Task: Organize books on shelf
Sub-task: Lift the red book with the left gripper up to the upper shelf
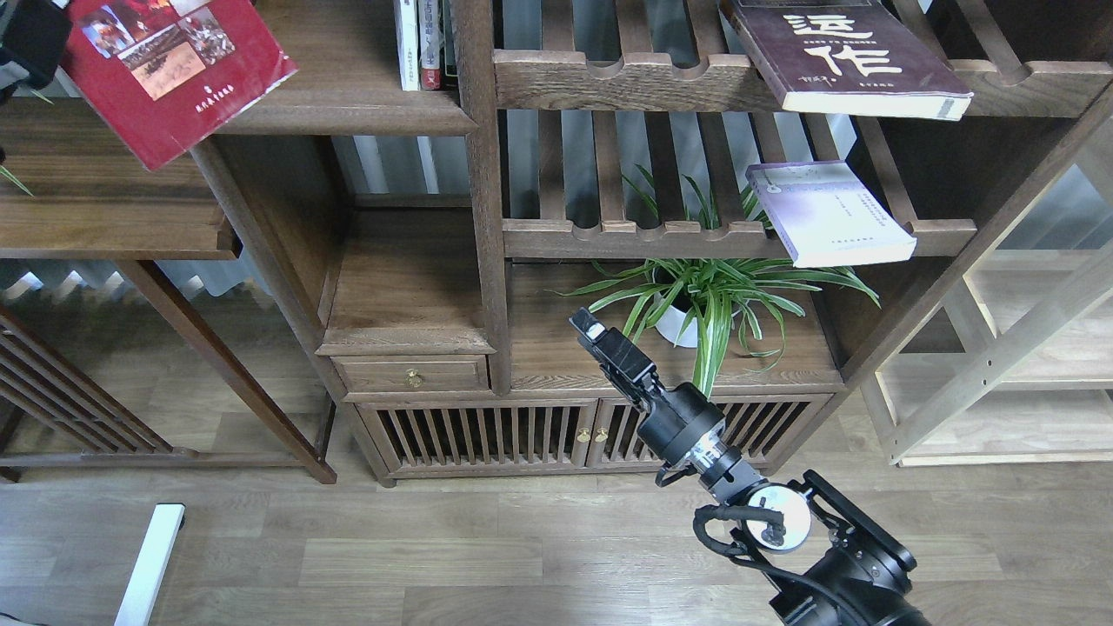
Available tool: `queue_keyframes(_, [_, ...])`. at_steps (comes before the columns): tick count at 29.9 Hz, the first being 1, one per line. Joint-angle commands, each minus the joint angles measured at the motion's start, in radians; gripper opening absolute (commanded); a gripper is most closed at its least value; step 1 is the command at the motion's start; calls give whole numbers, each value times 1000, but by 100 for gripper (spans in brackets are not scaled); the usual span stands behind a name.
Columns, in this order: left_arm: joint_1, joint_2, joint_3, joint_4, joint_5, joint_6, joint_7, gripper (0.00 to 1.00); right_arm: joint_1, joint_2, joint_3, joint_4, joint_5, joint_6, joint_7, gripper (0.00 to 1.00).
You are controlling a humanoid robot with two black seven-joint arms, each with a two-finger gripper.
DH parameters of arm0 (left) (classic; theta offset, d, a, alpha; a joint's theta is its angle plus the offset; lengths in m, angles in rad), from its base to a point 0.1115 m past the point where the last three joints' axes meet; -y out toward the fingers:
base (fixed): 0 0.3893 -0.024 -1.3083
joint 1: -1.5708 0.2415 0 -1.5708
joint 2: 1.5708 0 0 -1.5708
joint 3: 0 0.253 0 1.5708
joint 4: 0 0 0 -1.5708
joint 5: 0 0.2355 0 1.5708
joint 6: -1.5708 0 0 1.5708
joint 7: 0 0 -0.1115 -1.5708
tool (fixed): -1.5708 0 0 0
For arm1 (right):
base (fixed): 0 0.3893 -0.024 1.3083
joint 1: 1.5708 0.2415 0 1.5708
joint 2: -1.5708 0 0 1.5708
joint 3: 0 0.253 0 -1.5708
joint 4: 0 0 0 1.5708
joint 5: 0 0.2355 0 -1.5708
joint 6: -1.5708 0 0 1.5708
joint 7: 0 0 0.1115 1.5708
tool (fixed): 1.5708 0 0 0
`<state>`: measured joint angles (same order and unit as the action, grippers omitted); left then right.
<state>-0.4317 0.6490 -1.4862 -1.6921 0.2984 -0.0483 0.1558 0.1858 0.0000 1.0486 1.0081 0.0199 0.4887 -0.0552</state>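
Observation:
The red book (174, 69), with its photo cover showing, hangs tilted at the top left over the left end of the solid dark-brown shelf (348, 117). My left gripper (30, 39) is shut on the book's left edge and is mostly cut off by the view's corner. The dark maroon book (848, 56) lies on the upper slatted shelf, overhanging its front. Below it, the pale lavender book (826, 213) rests on the lower slatted shelf. My right gripper (591, 333) hovers low in front of the cabinet top, holding nothing; its fingers cannot be told apart.
Thin upright books (422, 43) stand at the right end of the solid shelf. A spider plant (704, 296) in a white pot sits just right of my right gripper. A low side table (104, 222) is at the left, and a pale wood rack (1026, 365) at the right.

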Motion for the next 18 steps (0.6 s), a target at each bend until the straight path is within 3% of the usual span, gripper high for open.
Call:
queue_keyframes(1, [-47, 1, 15, 18, 56, 27, 17, 0, 0, 0, 1, 0, 0, 0, 1, 68])
queue_keyframes(10, [-274, 0, 173, 132, 87, 34, 71, 0, -9, 0, 18, 0, 5, 0, 6, 68])
queue_keyframes(18, [-467, -46, 335, 281, 100, 102, 51, 0, -2, 0, 16, 1, 6, 0, 6, 68])
